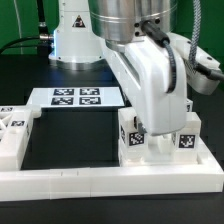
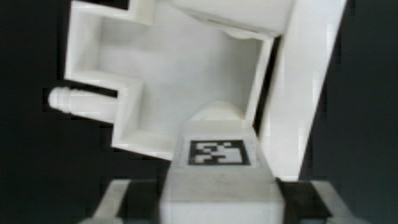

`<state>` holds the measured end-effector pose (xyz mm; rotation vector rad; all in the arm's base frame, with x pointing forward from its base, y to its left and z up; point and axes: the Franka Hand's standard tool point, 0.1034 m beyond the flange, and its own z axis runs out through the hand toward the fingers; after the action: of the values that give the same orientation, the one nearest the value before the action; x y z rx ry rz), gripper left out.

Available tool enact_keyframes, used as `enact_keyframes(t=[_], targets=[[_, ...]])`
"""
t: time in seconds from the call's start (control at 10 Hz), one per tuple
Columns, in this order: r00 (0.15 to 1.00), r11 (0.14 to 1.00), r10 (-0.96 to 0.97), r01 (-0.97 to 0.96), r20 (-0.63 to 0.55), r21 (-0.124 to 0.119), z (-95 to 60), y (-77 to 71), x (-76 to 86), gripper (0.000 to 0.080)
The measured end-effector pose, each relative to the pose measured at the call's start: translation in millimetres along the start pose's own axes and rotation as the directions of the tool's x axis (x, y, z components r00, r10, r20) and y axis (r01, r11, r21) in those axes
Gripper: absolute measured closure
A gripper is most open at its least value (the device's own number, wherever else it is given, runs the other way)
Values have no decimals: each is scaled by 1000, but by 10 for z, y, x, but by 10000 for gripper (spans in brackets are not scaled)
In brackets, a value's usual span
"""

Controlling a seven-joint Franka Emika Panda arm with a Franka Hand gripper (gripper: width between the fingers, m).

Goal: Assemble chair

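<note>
Gripping a tagged block (image 2: 217,152), the tool (image 2: 214,205) holds it just inside the rail (image 1: 100,181). Dead ahead — touching, it seems — lies the notched slab (image 2: 134,60), long axis across the block's.
</note>
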<state>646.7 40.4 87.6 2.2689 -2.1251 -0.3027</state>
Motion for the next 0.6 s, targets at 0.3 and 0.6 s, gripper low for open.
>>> enact_keyframes(t=[0.3,0.6], targets=[[996,996,-85,85,0,-3,4,6,-1,296],[952,952,-307,307,-10,3,15,-3,-27,157]])
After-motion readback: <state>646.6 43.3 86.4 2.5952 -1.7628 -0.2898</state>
